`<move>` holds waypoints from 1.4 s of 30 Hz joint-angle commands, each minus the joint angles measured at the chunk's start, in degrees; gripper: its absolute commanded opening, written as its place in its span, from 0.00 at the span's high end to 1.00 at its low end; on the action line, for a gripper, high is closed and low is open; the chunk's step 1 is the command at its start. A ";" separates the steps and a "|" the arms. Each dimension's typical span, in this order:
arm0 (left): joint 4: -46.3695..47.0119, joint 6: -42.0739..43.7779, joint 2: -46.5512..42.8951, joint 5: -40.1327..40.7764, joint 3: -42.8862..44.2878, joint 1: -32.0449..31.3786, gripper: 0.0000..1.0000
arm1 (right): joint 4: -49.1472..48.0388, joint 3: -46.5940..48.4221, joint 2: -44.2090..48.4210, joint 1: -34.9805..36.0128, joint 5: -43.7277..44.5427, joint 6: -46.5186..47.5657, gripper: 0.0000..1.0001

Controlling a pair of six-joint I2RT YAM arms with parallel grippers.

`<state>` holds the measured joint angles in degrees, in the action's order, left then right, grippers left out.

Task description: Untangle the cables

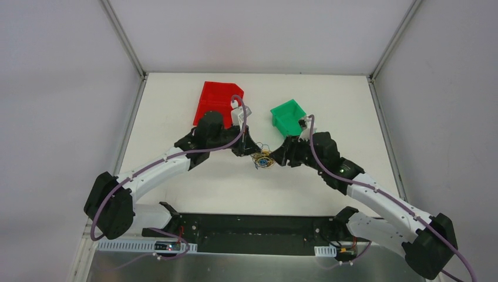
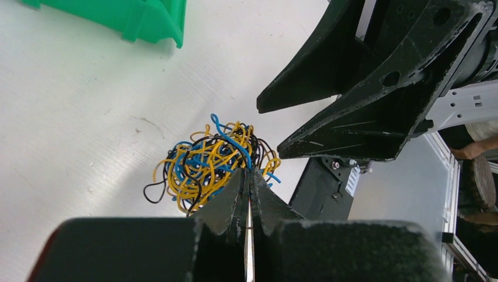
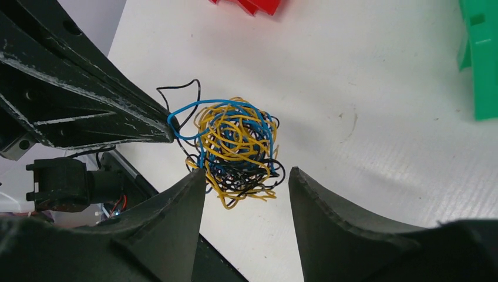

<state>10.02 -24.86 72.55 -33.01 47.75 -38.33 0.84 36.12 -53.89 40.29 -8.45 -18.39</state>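
Observation:
The cables (image 1: 263,160) are a small loopy clump of thin yellow, blue and dark wires held above the white table between my two grippers. In the left wrist view the clump (image 2: 205,161) lies just beyond my left gripper (image 2: 249,171), whose jaws are shut on a blue wire at the clump's near edge. In the right wrist view the clump (image 3: 235,150) sits just ahead of my right gripper (image 3: 246,171), which is open and empty, its fingertips (image 3: 197,176) flanking the clump's near side. The left gripper's tips pinch a blue loop (image 3: 176,123).
A red bin (image 1: 217,101) stands at the back left and a green bin (image 1: 289,116) at the back right, also in the right wrist view. A black rail (image 1: 252,226) runs along the table's near edge between the arm bases.

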 commanded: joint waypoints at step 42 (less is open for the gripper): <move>3.70 4.01 -1.67 -9.96 2.66 -4.48 0.74 | -1.46 0.15 6.31 7.77 21.90 4.59 1.00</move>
<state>10.76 -22.20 73.93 -45.93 51.75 -42.41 1.65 36.84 -49.36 47.79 7.01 -12.82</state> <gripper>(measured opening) 0.157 0.011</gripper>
